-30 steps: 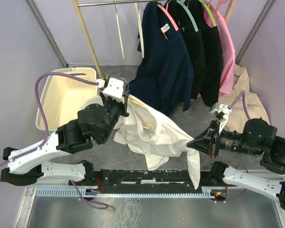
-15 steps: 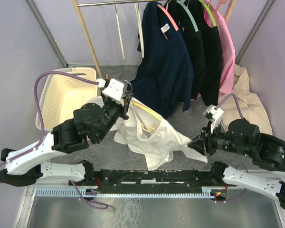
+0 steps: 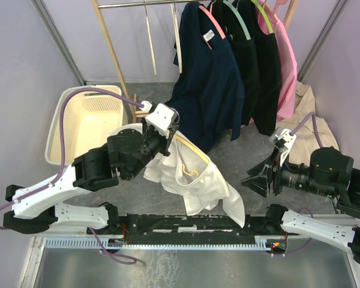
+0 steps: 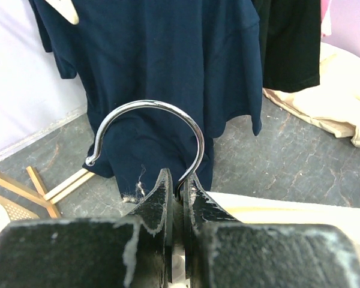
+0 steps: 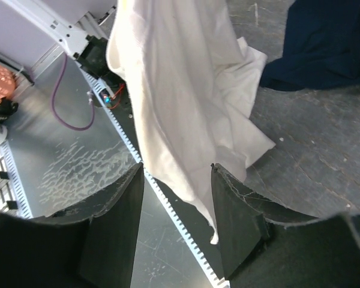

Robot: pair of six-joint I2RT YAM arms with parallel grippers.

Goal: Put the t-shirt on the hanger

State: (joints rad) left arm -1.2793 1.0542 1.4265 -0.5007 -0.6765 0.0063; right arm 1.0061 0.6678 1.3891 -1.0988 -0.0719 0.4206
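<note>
1. White t-shirt (image 3: 198, 180) hangs in the air over the middle of the table, draped from the hanger (image 3: 191, 150). Its bulk falls down and to the right, and one long fold trails low toward the near edge.
2. One yellow arm of the hanger shows along the top of the cloth, and a bit of yellow shows at the neck opening. Whether both shoulders are seated I cannot tell.
3. Left gripper (image 4: 177, 180) is pinched tight on the shank just under the silver hook (image 4: 150, 117), carrying hanger and shirt together.
4. Right gripper (image 5: 177, 180) has its jaws spread and holds nothing. In its wrist view the hanging cloth shows between the fingers but lies beyond them; from above the gripper sits near the shirt's right edge, apart from it.
5. Behind, the navy shirt (image 3: 207, 90) hangs from the rail (image 3: 144, 5), close to the hook. A cream basket (image 3: 78, 120) stands to the left.
6. Likely risks:
   - With most of the weight on one side, the shirt may slide off the hanger if it tilts.
   - The thin shank could swivel in the pinch.
   - The hook may snag the navy shirt.
   - The trailing fold could catch on the right gripper.
</note>
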